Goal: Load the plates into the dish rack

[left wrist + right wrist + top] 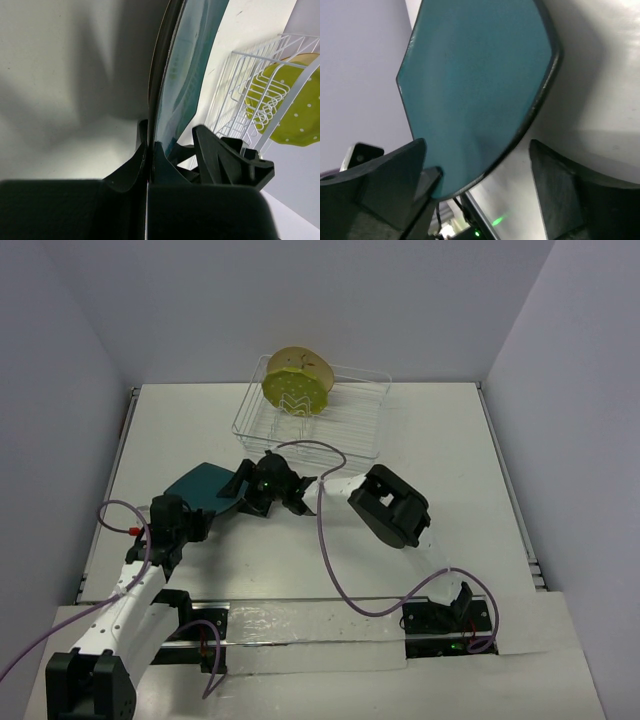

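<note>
White worktop (440,460) and pale walls frame the scene. Nearest, on the left, the left end effector (149,150) is clamped tight on the near rim of the teal plate (200,483), which appears lifted off the surface, left of centre. Just beyond, the right end effector (262,488) reaches in from the right. Its jaws are spread wide to either side of the plate's right rim and grip nothing. Far off stands the rack (350,425), with the green plate (297,392) and the beige plate (296,358) upright at its left end.

The step looks like a handover. To do it well, the right jaws should seat deep and square on the rim and close fully before the left lets go. The plate can then go edge-down between tines to the right of the green one.

The left wrist view shows the pinch itself, with the plate edge-on between the fingers. The overhead view hides this. The right wrist view shows the plate's broad face and the open jaws, though I cannot tell whether one finger touches it. Only the overhead view shows the whole rack and both plates in it.
</note>
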Robot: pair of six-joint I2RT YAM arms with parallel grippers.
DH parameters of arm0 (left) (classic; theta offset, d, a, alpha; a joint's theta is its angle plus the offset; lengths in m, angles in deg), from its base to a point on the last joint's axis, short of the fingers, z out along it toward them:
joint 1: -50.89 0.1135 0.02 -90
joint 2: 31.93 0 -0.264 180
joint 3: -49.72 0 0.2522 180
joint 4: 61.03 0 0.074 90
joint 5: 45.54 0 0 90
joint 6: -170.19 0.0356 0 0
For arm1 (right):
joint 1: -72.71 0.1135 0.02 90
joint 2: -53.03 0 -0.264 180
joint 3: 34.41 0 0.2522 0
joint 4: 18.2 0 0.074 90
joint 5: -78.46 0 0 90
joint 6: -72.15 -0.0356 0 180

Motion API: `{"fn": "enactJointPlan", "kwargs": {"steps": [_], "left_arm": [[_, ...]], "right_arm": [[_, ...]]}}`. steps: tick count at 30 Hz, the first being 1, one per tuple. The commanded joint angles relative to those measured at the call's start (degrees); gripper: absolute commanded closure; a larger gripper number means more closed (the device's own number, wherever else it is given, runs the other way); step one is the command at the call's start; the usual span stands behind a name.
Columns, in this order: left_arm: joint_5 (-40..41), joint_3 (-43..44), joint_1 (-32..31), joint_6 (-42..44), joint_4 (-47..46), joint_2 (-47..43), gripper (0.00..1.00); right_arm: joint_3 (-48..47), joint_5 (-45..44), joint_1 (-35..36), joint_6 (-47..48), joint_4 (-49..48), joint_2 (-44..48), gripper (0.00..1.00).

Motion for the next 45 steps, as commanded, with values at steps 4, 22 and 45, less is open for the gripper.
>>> {"fn": "enactJointPlan", "kwargs": {"steps": [4, 22, 45], "left_arm": [[-0.9, 2.2, -1.4, 0.0, 3.5, -0.2, 1.00], [1.5, 10.9, -3.7, 5.9, 13.0, -1.5, 0.48], [15.0, 26.5, -3.5, 18.2, 15.0, 3.6, 0.01]], "right_arm": [[-5.3, -4.8, 2.1, -6.5, 3.3, -4.3, 0.24], [5.3, -10.2, 1.0, -2.8, -6.2, 5.6, 1.00], [6.8, -9.6, -4.3, 87.2, -2.8, 46.2, 1.00]]}}
